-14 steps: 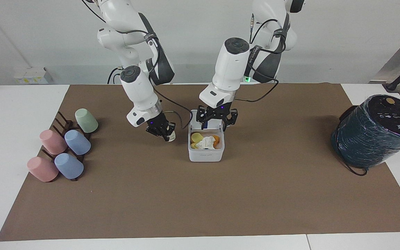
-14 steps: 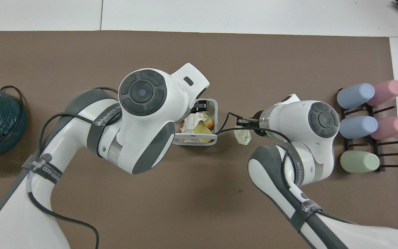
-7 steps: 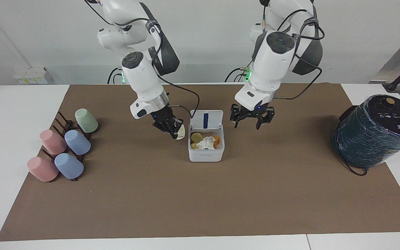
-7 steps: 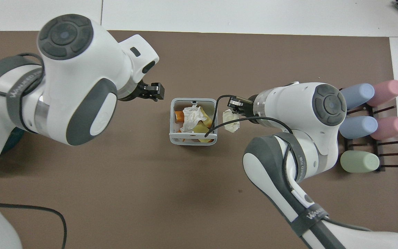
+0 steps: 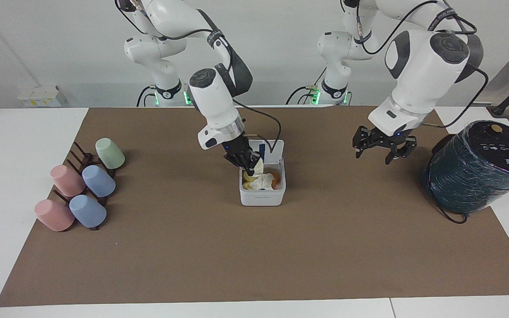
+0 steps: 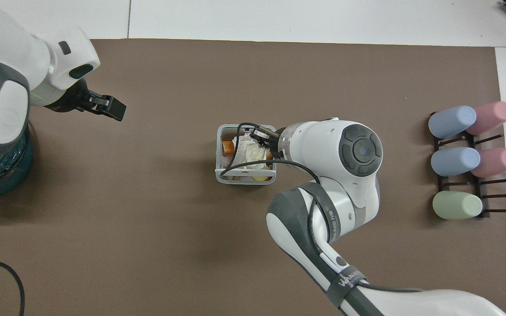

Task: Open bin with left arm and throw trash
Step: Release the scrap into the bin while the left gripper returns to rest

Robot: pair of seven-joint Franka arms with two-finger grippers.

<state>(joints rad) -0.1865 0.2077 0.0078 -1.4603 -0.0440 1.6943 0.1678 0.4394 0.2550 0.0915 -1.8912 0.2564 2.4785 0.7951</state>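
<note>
A white table (image 5: pixel 29 185) carried a broad brown mat (image 5: pixel 254 256) that covered nearly all of its top. Near the mat's middle sat the bin (image 5: pixel 262 196), a small white box with its lid tipped up. At about nine o'clock from the bin in the facing view, toward the right arm's end, a dark rack (image 5: pixel 80 159) rested on the mat with five pastel cups (image 5: pixel 99 181) on it. At three o'clock, on the mat's edge, stood a big dark teal cylinder (image 5: pixel 475 170).
</note>
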